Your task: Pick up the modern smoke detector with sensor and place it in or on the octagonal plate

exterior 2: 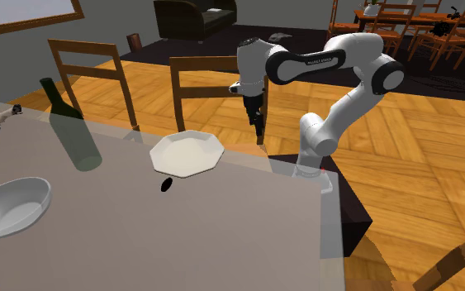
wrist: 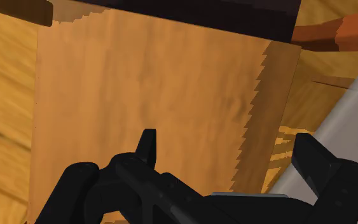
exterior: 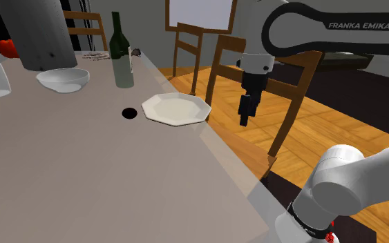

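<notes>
Grey surface (exterior: 82,172) in a wood-floored room, with the gripper (exterior: 243,119) released and empty out beyond the plate (exterior: 175,109)
The smoke detector (exterior: 129,112), a small black disc, lies flat on the surface just beside the plate, on the side of the plate away from the gripper. The gripper hangs past the plate's opposite side, off the surface edge and over a wooden chair seat (wrist: 158,95), its fingers apart with nothing between them, so the plate sits between the two. The step in hand looks like the reach. It would go best by crossing above the plate clear of its rim and centring over the disc. From there, drop straight down with the fingers spread wider than the disc and go almost to the surface before closing, since the disc is so low. The bottle (exterior: 121,55) behind the plate stays well clear of that path
</notes>
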Available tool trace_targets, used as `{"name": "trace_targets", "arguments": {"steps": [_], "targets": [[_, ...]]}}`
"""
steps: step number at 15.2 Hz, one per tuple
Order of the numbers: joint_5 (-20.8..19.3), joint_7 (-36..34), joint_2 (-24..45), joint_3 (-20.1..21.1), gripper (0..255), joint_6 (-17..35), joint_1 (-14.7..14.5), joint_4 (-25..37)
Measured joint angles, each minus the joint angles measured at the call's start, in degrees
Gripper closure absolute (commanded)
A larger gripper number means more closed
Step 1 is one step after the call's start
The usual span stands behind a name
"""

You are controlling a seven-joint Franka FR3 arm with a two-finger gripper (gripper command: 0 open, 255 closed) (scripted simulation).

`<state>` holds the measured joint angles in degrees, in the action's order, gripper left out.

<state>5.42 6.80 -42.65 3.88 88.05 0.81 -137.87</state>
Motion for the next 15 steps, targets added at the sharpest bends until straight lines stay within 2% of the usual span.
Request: {"name": "trace_targets", "arguments": {"steps": [5,9,15], "targets": [[2.11,-4.26,4.20,2.76,0,2.07,-0.33,3.04],[4.34,-10.39,11.33,6.79,0,5.63,-0.67,7.99],[4.92,-19.09,22.68,11.61,0,9.56,-0.51,17.49]]}}
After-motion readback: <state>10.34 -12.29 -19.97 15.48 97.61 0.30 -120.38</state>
